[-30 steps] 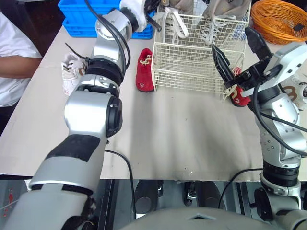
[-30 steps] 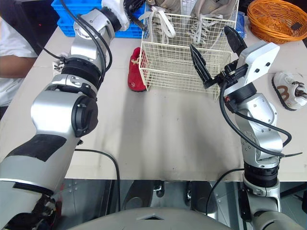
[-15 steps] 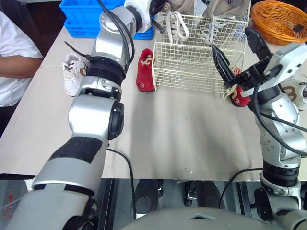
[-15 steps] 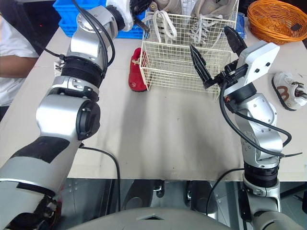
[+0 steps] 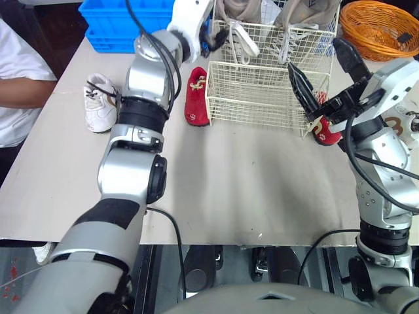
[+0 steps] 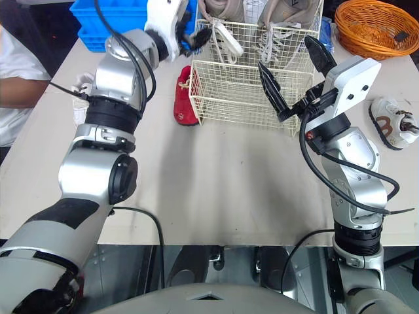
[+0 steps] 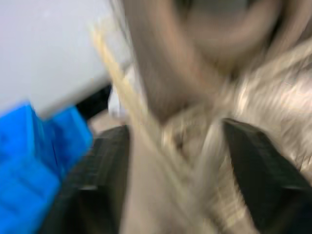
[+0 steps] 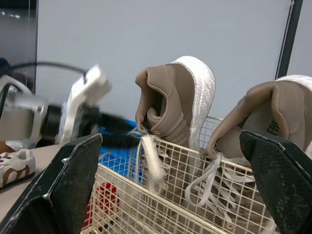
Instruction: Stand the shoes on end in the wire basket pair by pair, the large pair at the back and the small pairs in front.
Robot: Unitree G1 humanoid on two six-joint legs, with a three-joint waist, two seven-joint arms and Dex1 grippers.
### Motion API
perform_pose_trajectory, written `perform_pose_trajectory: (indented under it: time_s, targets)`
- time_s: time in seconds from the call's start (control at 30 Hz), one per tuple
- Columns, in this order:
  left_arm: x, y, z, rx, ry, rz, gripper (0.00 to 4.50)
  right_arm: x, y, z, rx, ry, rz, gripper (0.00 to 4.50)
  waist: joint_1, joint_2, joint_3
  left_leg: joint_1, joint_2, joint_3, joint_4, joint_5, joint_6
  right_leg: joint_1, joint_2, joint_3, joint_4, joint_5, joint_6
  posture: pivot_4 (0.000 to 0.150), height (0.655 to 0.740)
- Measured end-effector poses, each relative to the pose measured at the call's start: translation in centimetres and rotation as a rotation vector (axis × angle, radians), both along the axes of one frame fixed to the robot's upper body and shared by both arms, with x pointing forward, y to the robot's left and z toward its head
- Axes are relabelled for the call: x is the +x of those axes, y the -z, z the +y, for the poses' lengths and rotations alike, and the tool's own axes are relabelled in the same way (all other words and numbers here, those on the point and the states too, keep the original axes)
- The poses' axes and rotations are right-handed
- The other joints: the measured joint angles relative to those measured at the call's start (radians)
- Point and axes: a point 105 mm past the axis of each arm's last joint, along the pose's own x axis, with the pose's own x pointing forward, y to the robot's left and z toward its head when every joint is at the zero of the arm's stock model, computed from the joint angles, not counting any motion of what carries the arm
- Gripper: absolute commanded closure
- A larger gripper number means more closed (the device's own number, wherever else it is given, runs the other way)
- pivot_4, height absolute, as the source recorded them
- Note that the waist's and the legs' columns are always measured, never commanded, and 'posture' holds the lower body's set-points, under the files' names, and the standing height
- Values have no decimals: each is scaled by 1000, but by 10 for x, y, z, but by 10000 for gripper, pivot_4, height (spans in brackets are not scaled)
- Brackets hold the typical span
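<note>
Two large tan shoes (image 5: 239, 12) (image 5: 308, 13) stand on end along the back of the white wire basket (image 5: 262, 98). In the right wrist view they are the left shoe (image 8: 178, 105) and the right shoe (image 8: 275, 117). My left gripper (image 5: 217, 37) is at the basket's back left corner, open, with its fingers (image 7: 105, 180) apart beside the left tan shoe's laces. Over the basket's front right corner hangs my right gripper (image 5: 325, 70), open and empty. A red shoe (image 5: 198, 95) lies left of the basket and another red shoe (image 5: 324, 131) lies at its right front corner.
A small white shoe (image 5: 99, 101) lies at the table's left and a white-and-brown shoe (image 6: 393, 124) at its right. A blue crate (image 5: 124, 26) stands back left, an orange woven basket (image 5: 383, 26) back right. A person (image 5: 19, 85) sits at the left edge.
My left gripper has gone from shut to open and moved down a little beside the left tan shoe, which stays standing in the basket. The right arm has not moved.
</note>
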Motion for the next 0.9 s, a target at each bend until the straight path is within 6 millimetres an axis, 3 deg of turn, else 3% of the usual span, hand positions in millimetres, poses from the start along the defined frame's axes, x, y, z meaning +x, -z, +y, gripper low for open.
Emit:
perform_pose_trajectory:
  time_s: [0.2, 0.3, 0.5, 0.73, 0.9]
  targets:
    - [-23, -17, 7, 3, 62, -44, 933, 0, 5, 0, -64, -26, 24, 0, -2, 0, 0, -1, 0, 0, -2, 0, 0, 0, 0, 0, -2, 0, 0, 1500, 6860]
    - [-44, -14, 12, -18, 144, 4, 933, -2, 21, 0, -224, -90, 101, 0, -5, 0, 0, -1, 0, 0, -2, 0, 0, 0, 0, 0, -3, 0, 0, 1500, 6860]
    - [-92, -19, 33, 6, 341, 50, 933, 6, 33, 7, -471, -224, 174, 0, -26, 1, 1, 1, 1, 0, -2, 0, 0, 1, 0, 1, -2, 0, 0, 1500, 6860]
    - [-139, 15, 82, 111, 410, 188, 933, 31, 39, 20, -688, -326, 218, 0, -25, 2, 1, 2, 1, 2, -3, 0, 0, 0, 0, 2, -3, 0, 0, 1500, 6860]
    - [-165, 20, 108, 122, 392, 223, 933, 42, 45, 37, -813, -408, 230, 0, -17, 1, 1, 2, 1, 0, -2, 0, 0, 1, -1, 0, -3, 0, 0, 1500, 6860]
